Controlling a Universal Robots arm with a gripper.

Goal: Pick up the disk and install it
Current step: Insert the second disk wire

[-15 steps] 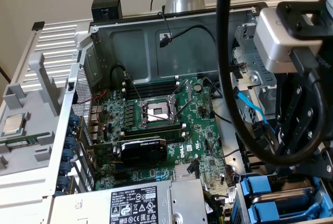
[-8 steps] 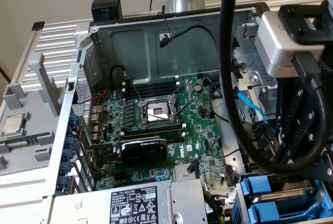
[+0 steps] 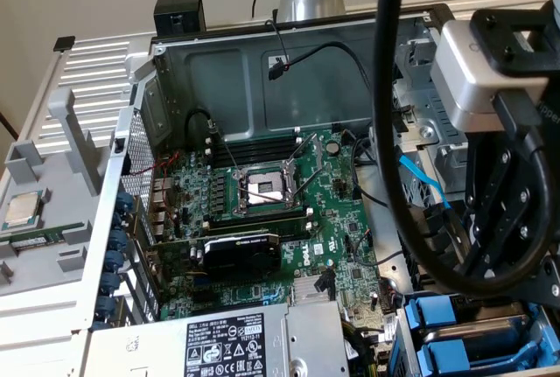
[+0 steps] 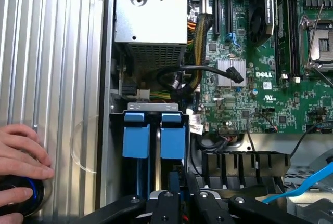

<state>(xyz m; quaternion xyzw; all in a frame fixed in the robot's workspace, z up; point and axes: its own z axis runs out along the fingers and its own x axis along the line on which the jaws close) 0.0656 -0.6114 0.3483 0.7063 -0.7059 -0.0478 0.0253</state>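
Two disks in blue plastic carriers [image 4: 136, 135] [image 4: 173, 135] stand side by side in the drive bay at the corner of the open computer case. In the exterior view the same blue carriers [image 3: 448, 316] sit at the lower right, with silver metal between them. My gripper [image 4: 184, 195] hovers just off the right-hand carrier, its black fingers drawn close together with nothing visible between them. From outside, the gripper [image 3: 499, 254] hangs right above that bay, partly behind a thick black cable [image 3: 389, 132].
A person's hand [image 4: 21, 156] rests on a black knob with a blue ring [image 4: 21, 198] on the ribbed metal panel. The grey power supply box [image 3: 227, 342] borders the bay. A blue cable [image 3: 424, 180], the motherboard socket [image 3: 267, 186] and a loose processor chip [image 3: 22, 211] lie nearby.
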